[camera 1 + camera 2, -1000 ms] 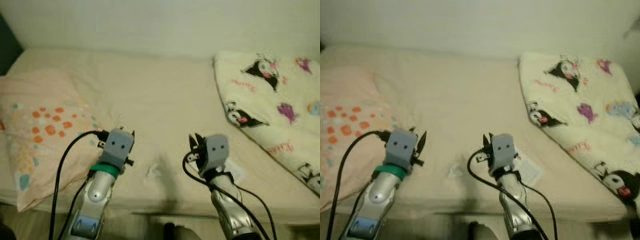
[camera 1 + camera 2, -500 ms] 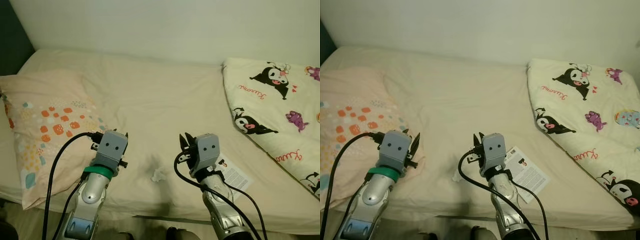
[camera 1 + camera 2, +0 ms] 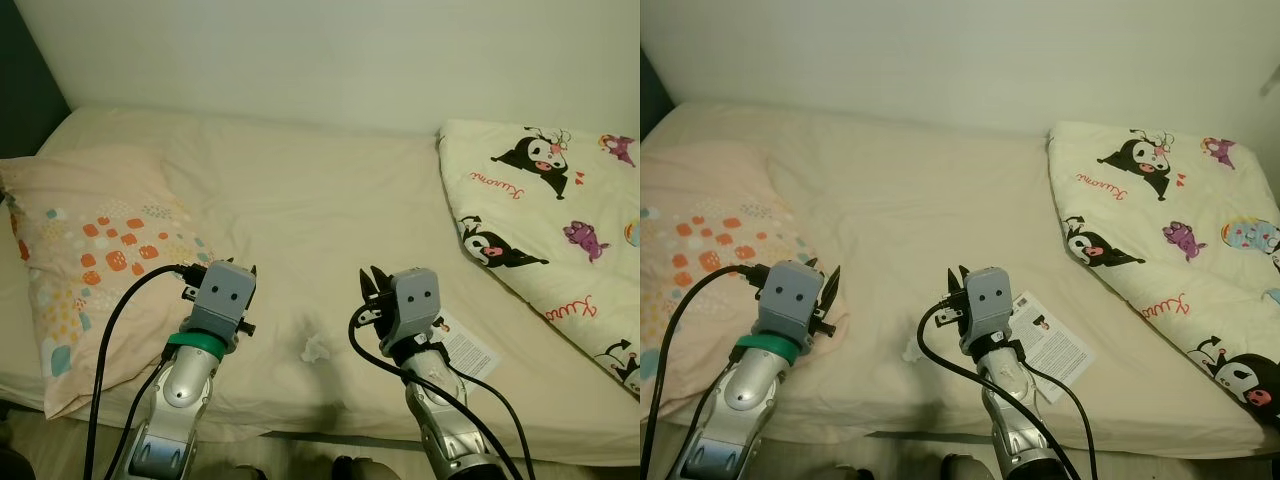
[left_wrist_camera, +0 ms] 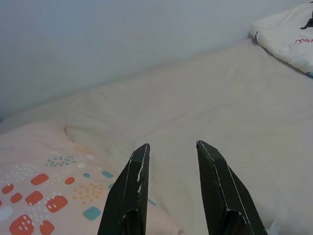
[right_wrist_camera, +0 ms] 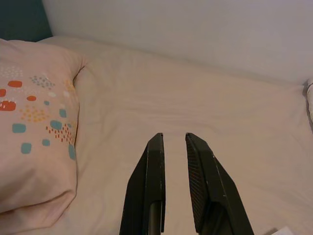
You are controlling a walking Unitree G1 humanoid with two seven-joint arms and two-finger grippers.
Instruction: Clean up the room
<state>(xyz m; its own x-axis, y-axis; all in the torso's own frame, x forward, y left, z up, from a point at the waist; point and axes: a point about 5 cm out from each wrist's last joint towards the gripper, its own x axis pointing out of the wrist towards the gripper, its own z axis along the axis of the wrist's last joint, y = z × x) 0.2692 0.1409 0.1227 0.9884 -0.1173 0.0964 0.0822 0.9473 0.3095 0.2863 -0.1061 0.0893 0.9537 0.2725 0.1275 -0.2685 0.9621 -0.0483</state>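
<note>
A small crumpled white tissue (image 3: 316,347) lies on the cream bed sheet (image 3: 320,210) near the front edge, between my two arms. A printed paper leaflet (image 3: 1051,345) lies flat on the sheet just right of my right arm. My left gripper (image 4: 171,145) hovers over the pillow's edge, left of the tissue, open with nothing between its fingers. My right gripper (image 5: 172,135) hovers just right of the tissue, its fingers a narrow gap apart and holding nothing.
A peach pillow (image 3: 90,235) with orange and teal spots lies at the left. A folded cream blanket (image 3: 550,220) with cartoon figures covers the bed's right side. A white wall (image 3: 330,60) backs the bed. The bed's front edge (image 3: 350,435) is just below my arms.
The camera has steadied and shifted, so the bed now looks sharper and sits a little lower. Both arms hold about the same pose over the sheet.
</note>
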